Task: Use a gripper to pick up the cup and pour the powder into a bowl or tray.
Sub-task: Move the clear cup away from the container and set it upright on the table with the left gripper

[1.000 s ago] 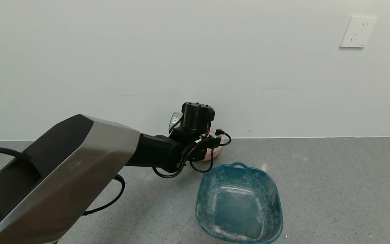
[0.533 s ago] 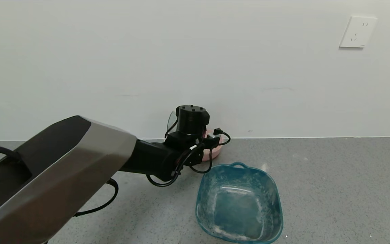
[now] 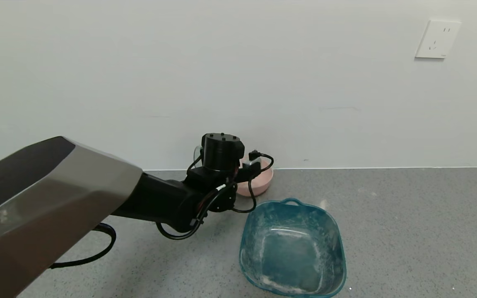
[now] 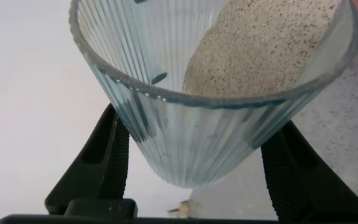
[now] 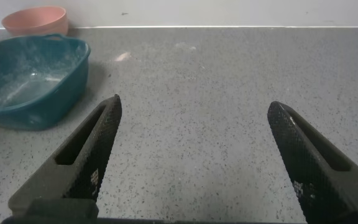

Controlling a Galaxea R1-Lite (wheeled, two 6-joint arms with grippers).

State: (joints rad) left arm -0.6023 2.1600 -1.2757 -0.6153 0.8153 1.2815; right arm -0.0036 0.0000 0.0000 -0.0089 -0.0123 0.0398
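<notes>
Left gripper [image 4: 191,168]: closed on the cup [image 4: 210,93]; the ribbed glass is clamped between both fingers [image 4: 98,168], held above the floor just beside the pink bowl [image 3: 259,182], on its wall-and-left side.
Cup attitude: tilted in the left wrist view; pale wall shows through the glass.
Powder: a clear amount can be made out inside the cup; it lies along the inner wall.
Right gripper [image 5: 191,155]: spread wide open, idle, low over bare floor well to the right of the pink bowl.
Teal basin [image 3: 292,248]: set near the pink bowl, toward the robot; white dusting is seen on its inner walls.
Risk, slip: smooth tapered glass is judged liable to slide out of the fingers if rotated quickly.
Risk, collision: the pink bowl's rim may be struck by the wrist housing or looped cables [image 3: 242,198], and the bowl pushed.
Risk, spill: the powder may fall outside the pink bowl if the cup is moved while tilted.
Edges: the wall [image 3: 238,82] stands close behind the pink bowl; travel there is limited.
Open room: ample floor is available left of the pink bowl and toward the robot.
</notes>
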